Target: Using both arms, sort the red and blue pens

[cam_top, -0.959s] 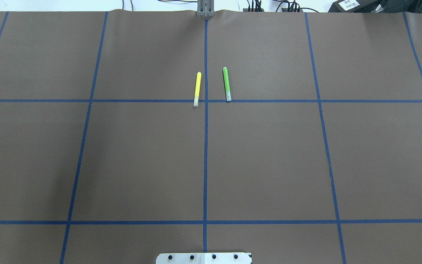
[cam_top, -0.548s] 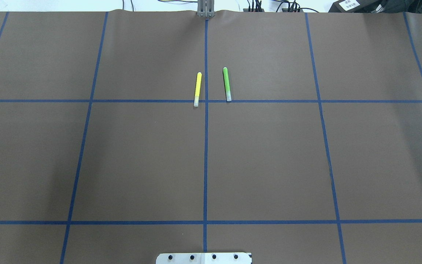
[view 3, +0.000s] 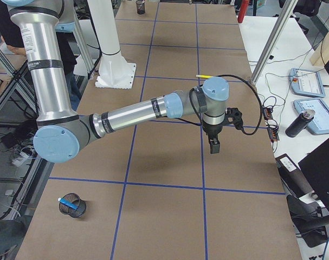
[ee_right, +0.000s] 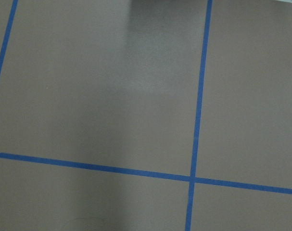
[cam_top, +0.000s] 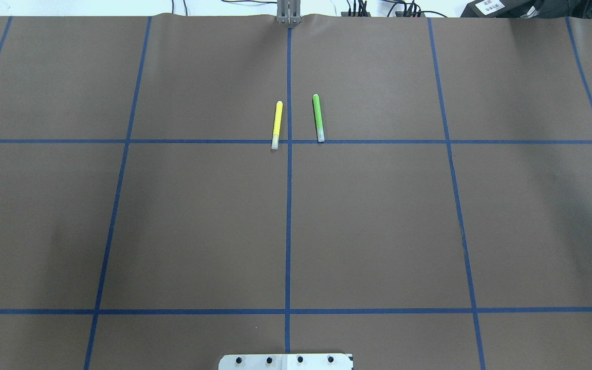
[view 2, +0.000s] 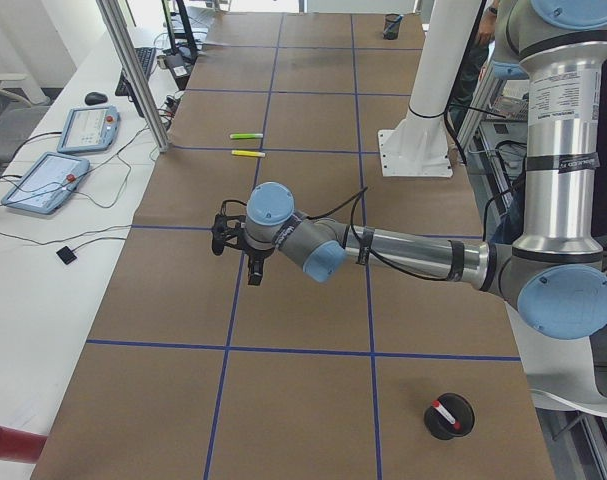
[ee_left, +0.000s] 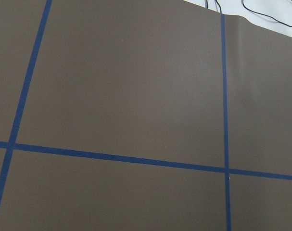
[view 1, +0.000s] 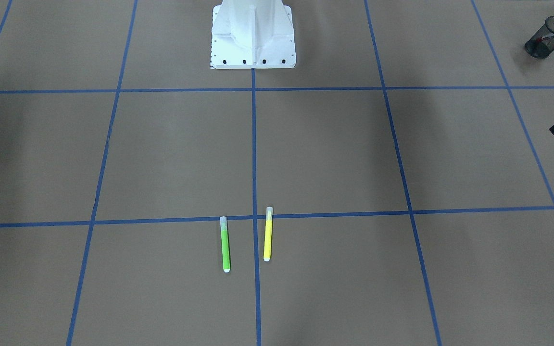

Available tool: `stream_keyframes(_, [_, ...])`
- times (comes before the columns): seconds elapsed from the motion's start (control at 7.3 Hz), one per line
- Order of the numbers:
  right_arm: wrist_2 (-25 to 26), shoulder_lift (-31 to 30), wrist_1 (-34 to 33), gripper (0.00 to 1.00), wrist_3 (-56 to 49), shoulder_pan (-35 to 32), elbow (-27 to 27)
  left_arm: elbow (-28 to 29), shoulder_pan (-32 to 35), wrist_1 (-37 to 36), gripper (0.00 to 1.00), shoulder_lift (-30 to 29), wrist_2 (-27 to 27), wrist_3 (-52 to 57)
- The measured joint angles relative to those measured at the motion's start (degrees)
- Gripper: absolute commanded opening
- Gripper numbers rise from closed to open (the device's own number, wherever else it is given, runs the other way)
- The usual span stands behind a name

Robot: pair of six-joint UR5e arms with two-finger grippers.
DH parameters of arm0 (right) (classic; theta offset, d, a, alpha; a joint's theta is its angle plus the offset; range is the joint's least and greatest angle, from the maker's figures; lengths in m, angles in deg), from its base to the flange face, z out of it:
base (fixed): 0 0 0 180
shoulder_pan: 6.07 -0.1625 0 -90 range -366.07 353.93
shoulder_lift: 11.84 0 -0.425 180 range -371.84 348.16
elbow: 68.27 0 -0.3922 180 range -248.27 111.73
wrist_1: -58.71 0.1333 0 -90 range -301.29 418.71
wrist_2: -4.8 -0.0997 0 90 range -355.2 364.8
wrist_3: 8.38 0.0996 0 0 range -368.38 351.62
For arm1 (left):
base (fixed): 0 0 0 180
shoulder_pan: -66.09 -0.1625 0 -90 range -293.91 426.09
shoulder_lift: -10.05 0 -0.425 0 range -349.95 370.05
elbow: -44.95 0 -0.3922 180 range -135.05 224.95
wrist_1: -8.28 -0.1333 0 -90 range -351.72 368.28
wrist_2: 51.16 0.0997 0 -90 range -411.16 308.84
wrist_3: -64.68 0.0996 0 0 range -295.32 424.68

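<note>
Both pens look sorted, and your arms are hanging clear of them!
Your white-barrelled, red-capped pen (view 2: 449, 414) leans in the black mesh cup (view 2: 453, 430) at the brown bench's (cam_top: 378, 231) left end, its red end at the rim. The blue-barrelled pen (view 3: 70, 205) slants in its own black mesh cup (view 3: 75, 211) at the right end. The left arm (view 2: 403, 250) and right arm (view 3: 131, 114) hover mid-bench, and their jaws are spread. Nothing seems left to do.

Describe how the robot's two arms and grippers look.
Both the left arm and right arm are silver-grey tubes joined by rounded grey joints with pale blue round caps. Thin black bands ring the tubes, and a black cable loops along each forearm. The left gripper and right gripper are small, black and narrow.
</note>
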Motion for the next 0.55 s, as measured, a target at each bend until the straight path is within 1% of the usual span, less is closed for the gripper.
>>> stream_keyframes(0.27, [0.09,-0.65,-4.7,1.0,-2.95,1.81,-2.41,-0.27,0.36,-9.89,1.0,-0.44,3.91,11.92])
stream_keyframes(0.55, [0.1,-1.05,-7.38,1.0,-6.27,2.83,-2.85,-0.35,0.84,-19.82,1.0,-2.25,5.53,20.0])
